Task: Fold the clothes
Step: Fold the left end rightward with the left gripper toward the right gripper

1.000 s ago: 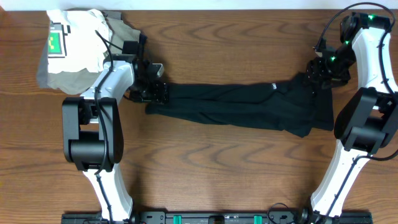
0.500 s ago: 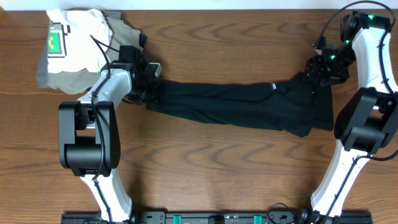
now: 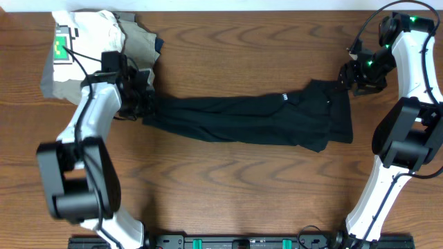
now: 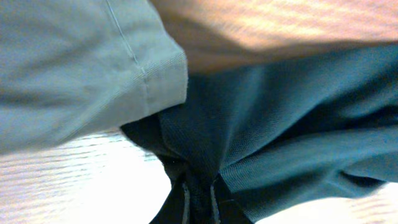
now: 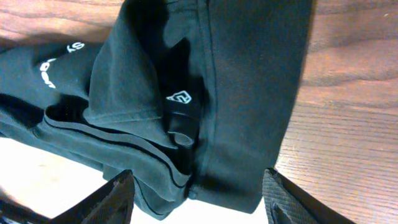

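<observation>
The black T-shirt (image 3: 242, 119) lies stretched in a long band across the middle of the table, its small white logo (image 3: 284, 97) facing up. My left gripper (image 3: 140, 107) is shut on the shirt's left end. In the left wrist view a bunch of dark cloth (image 4: 280, 112) is pinched between the fingers (image 4: 185, 202). My right gripper (image 3: 346, 75) hovers over the shirt's right end and is open. In the right wrist view its fingers (image 5: 118, 193) stand wide apart on either side of the folded hem (image 5: 249, 74), with a white label (image 5: 179, 98) just beyond.
A cream garment with a green tag (image 3: 73, 45) and khaki-grey folded garments (image 3: 135, 34) sit in the far left corner, right beside my left gripper. The khaki-grey cloth (image 4: 74, 62) fills the upper left of the left wrist view. Wood table (image 3: 242, 194) lies in front.
My left gripper has shut on the shirt's left end and pulled left toward the pile, dragging the whole shirt leftward. The right arm has barely moved.
</observation>
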You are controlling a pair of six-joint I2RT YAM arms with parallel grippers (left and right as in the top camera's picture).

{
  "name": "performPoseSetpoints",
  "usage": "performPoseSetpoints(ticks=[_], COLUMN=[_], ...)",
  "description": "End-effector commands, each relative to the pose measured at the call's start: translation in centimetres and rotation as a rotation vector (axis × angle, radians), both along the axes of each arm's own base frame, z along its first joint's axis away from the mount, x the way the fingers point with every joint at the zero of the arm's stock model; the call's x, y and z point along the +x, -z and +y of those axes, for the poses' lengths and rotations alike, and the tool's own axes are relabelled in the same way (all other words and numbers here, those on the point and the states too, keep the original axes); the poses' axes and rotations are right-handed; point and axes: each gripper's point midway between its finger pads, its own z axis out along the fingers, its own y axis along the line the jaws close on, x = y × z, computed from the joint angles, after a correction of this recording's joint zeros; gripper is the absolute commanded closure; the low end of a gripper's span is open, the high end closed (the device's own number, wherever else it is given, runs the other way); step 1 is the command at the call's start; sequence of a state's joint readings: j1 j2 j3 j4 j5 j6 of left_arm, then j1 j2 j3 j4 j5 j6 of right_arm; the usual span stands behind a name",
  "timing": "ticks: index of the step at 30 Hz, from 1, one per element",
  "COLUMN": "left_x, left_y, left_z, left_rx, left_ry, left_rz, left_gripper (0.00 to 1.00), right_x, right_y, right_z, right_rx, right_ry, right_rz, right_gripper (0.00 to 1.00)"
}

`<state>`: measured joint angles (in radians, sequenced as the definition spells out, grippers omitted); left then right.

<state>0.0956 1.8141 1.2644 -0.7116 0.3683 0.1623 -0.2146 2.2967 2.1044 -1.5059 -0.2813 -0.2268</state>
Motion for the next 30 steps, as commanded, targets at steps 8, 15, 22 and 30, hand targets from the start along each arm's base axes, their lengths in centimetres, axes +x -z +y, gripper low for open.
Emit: performPoseSetpoints(ticks=[8, 15, 22, 30], left_x=[0.0, 0.4, 0.9, 0.6], left_y=[-2.7, -3.6, -4.4, -3.7], left_z=[-6.1, -13.3, -18.9, -24.6], left_rx=[-0.044, -0.078, -0.116, -0.163], left_ry=[0.137, 0.252, 0.347, 0.432], left_rz=[-0.08, -0.16, -0.258, -0.319], left_gripper=[0.94, 0.94, 0.94, 0.94], right_x=[0.5, 0.5, 0.5, 0.6], right_y=[-0.5, -0.5, -0.5, -0.5], right_z=[0.7, 0.7, 0.7, 0.7], right_rx=[0.011, 0.011, 0.012, 0.011], right_ry=[-0.005, 0.001, 0.001, 0.0], right_rz=[-0.019, -0.017, -0.017, -0.019], right_gripper=[0.34, 0.34, 0.33, 0.32])
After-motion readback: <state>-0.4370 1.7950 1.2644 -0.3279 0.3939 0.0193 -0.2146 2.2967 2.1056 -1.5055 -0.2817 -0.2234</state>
